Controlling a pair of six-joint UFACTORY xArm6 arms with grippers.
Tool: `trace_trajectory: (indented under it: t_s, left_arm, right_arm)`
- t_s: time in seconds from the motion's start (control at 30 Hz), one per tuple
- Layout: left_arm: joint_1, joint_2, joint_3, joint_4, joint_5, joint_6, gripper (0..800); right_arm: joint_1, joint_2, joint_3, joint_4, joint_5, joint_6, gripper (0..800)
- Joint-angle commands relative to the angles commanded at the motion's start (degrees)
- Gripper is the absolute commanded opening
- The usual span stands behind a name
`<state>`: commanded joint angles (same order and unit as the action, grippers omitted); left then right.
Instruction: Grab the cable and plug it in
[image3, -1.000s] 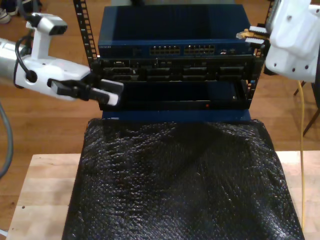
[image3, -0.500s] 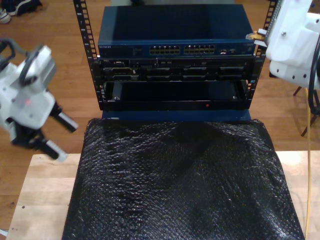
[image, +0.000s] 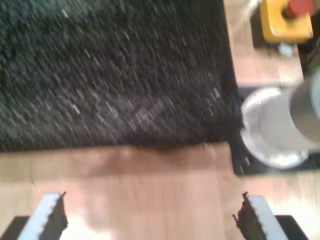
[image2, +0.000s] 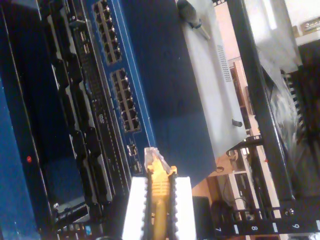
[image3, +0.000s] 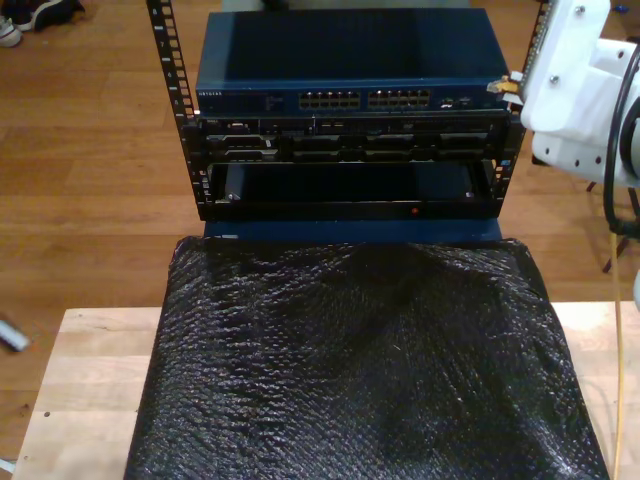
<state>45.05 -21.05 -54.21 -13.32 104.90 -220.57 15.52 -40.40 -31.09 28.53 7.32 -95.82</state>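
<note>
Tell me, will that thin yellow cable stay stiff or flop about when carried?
Probably floppy: the thin yellow network cable hangs slack at the exterior view's right. Its short tip likely stays straight, pinched in my second claw. It looks light.

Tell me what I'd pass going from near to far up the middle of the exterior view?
Crinkly black plastic mat → black open-fronted rack shelf → blue network switch with rows of ports.
</note>
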Motion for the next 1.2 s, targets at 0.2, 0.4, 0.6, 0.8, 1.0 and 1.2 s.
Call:
trace_trajectory:
  t_s: [0.2, 0.4, 0.6, 0.8, 1.0, 1.2]
  left_arm:
    - [9.67, 0.00, 4.48, 3.96, 0.00, 12.13, 799]
    - [18.46, -0.09, 11.08, 8.79, -0.09, 23.74, 799]
    - [23.03, -0.09, 17.85, 12.13, -0.70, 28.48, 799]
    - [23.21, -0.70, 22.77, 14.51, -5.01, 28.57, 799]
    - [23.30, -1.85, 26.64, 16.44, -6.77, 28.66, 799]
    - [26.55, -2.64, 30.59, 18.37, -12.13, 29.36, 799]
  right_arm:
    - [0.00, 0.79, 0.00, 0.09, 0.00, 0.00, 0]
    - [0.09, 1.05, 0.00, 0.18, 0.00, 0.00, 0]
    - [0.09, 1.67, 0.09, 0.18, 0.00, 0.00, 0]
    - [0.00, 2.29, 0.18, 0.18, 0.00, 0.00, 0]
    - [-0.09, 2.90, 0.26, 0.26, 0.00, 0.00, 0]
    - [-0.53, 3.60, 0.18, 0.26, 0.00, 0.00, 0]
